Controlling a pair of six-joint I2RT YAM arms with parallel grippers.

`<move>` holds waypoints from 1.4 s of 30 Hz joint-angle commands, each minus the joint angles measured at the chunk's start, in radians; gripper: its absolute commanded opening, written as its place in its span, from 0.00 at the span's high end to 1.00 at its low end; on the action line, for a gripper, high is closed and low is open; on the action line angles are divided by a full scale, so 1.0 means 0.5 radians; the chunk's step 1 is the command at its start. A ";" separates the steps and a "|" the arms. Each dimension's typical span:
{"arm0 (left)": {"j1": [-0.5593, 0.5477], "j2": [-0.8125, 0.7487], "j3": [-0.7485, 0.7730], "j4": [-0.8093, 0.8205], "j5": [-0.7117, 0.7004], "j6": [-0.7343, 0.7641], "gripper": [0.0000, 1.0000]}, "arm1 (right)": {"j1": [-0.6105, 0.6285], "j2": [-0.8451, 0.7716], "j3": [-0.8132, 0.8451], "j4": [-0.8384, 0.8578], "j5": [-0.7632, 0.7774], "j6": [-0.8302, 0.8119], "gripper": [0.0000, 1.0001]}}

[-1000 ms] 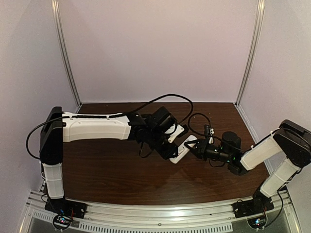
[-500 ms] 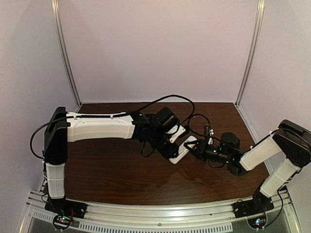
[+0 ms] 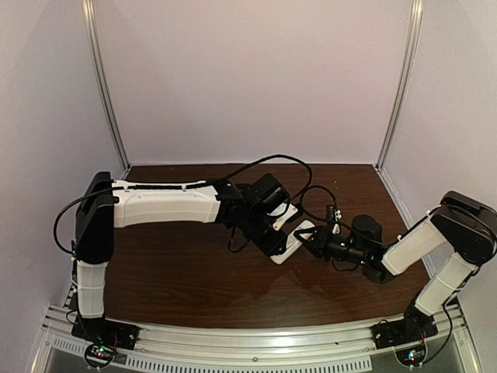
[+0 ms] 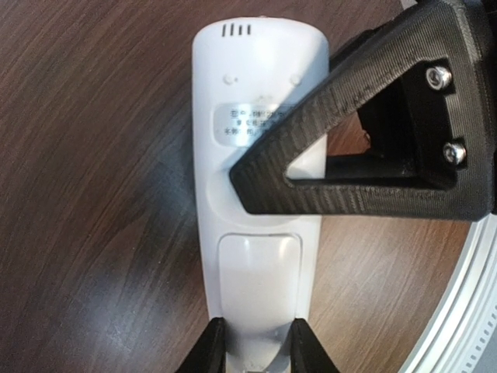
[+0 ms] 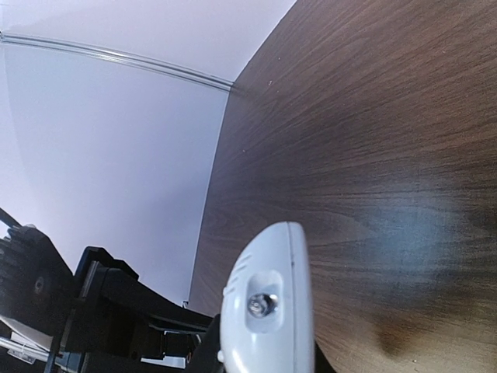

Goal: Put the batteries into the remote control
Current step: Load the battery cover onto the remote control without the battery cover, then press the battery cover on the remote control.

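Observation:
The remote control (image 3: 293, 240) is a slim white bar held above the table's middle, gripped by both grippers. In the left wrist view it (image 4: 260, 194) shows its plain back with a label and a shut battery cover (image 4: 258, 272). My left gripper (image 3: 275, 244) (image 4: 258, 353) is shut on its cover end. My right gripper (image 3: 313, 244) (image 5: 264, 367) is shut on the other end, with one black finger (image 4: 349, 132) lying across the back. The right wrist view shows the remote's tip (image 5: 268, 311) with its small LED. The batteries are out of view.
The dark wooden table (image 3: 178, 272) is walled by pale panels on three sides. Metal posts (image 3: 397, 85) stand at the back corners. Black cables (image 3: 311, 190) loop above the grippers. A metal rail (image 3: 248, 346) runs along the near edge.
The left arm has shifted slightly right and the right gripper slightly down. Both have stayed shut on the remote control throughout.

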 commanded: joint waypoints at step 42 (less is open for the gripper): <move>0.004 -0.601 -0.461 0.524 0.049 0.277 0.22 | -0.017 0.018 -0.062 0.316 -0.157 0.179 1.00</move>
